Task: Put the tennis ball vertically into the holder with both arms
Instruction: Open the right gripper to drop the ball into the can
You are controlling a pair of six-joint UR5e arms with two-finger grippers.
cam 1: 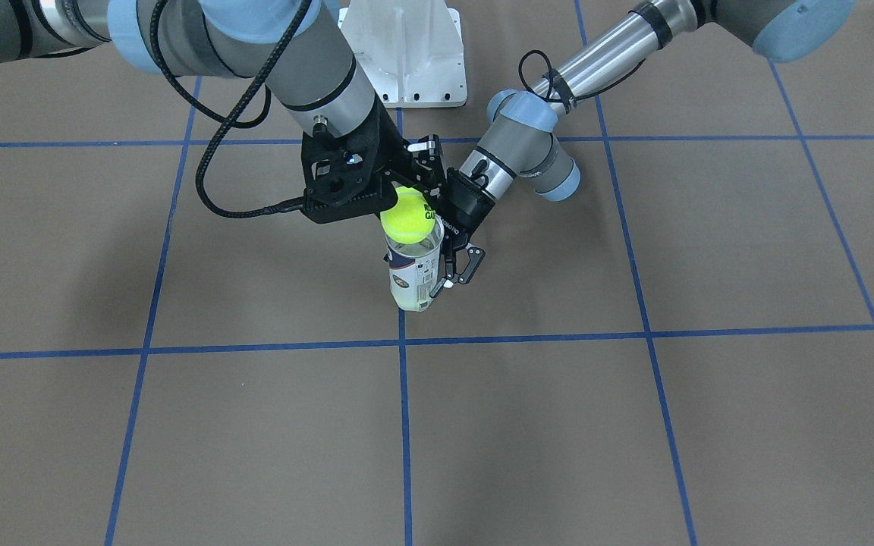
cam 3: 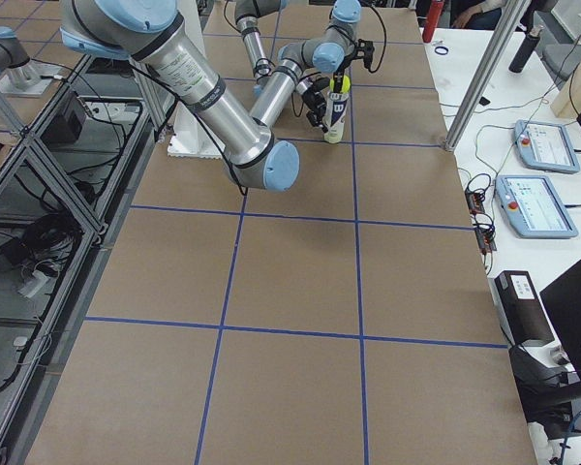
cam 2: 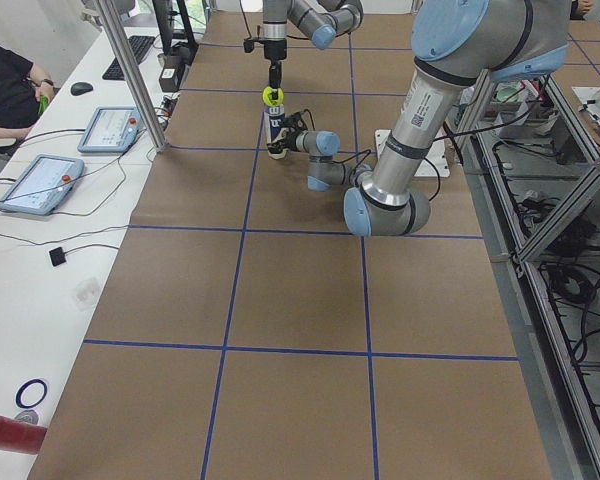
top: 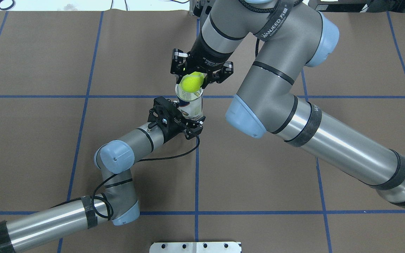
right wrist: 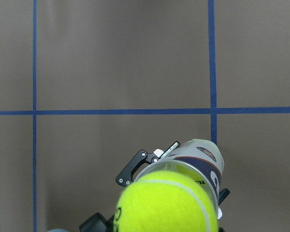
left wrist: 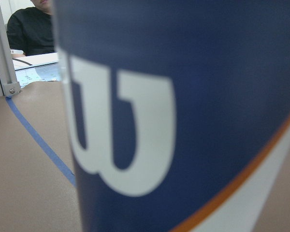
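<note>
The holder [cam 1: 416, 269], a clear tube with a navy and white label, stands upright near the table's middle. My left gripper [cam 1: 438, 262] is open around its lower half from the side; the label with the white "W" [left wrist: 121, 140] fills the left wrist view. My right gripper [top: 199, 75] points down and is shut on the yellow-green tennis ball [top: 192, 83]. The ball [cam 1: 408, 216] sits right at the tube's open mouth [right wrist: 203, 162]. A yellow-green shape shows at the tube's bottom [cam 1: 413, 301].
The white metal pedestal base [cam 1: 407, 53] stands at the robot's side of the table. Blue tape lines [cam 1: 402, 425] grid the brown surface. Tablets [cam 2: 38, 183] and a seated person [cam 2: 5, 85] are beyond the far table edge.
</note>
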